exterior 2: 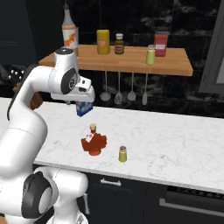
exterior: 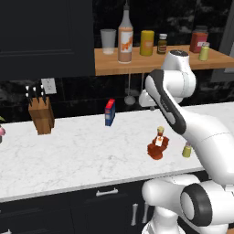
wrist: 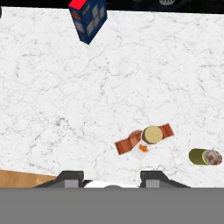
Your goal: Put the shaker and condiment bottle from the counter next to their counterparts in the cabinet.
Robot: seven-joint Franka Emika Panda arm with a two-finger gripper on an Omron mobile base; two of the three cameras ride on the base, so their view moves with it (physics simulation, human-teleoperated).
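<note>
**A:** On the counter [exterior: 68,155], both task items are still sitting untouched. The condiment bottle [exterior 2: 93,143] is standing upright near the front edge, and the shaker [exterior 2: 123,154] is just beside it at about 4 o'clock in the right base view. The gripper [wrist: 113,178] is hanging high above them, looking straight down, and its fingers are spread apart with nothing between them.

**B:** So it's only lining up for the first pick?

**A:** That's my read. From the hand view the bottle is sitting at about 1 o'clock of the fingertips, the shaker farther out at 3. Next move, I'd guess, is shifting over whichever goes first, then dropping down. Up on the cabinet [exterior: 137,64] the matching shaker [exterior: 204,51] and the tall pale bottle [exterior: 125,39] are waiting.

**B:** Any labels readable?

**A:** Nope. The bottle's white tag and the orange label are both too blurry.
</note>
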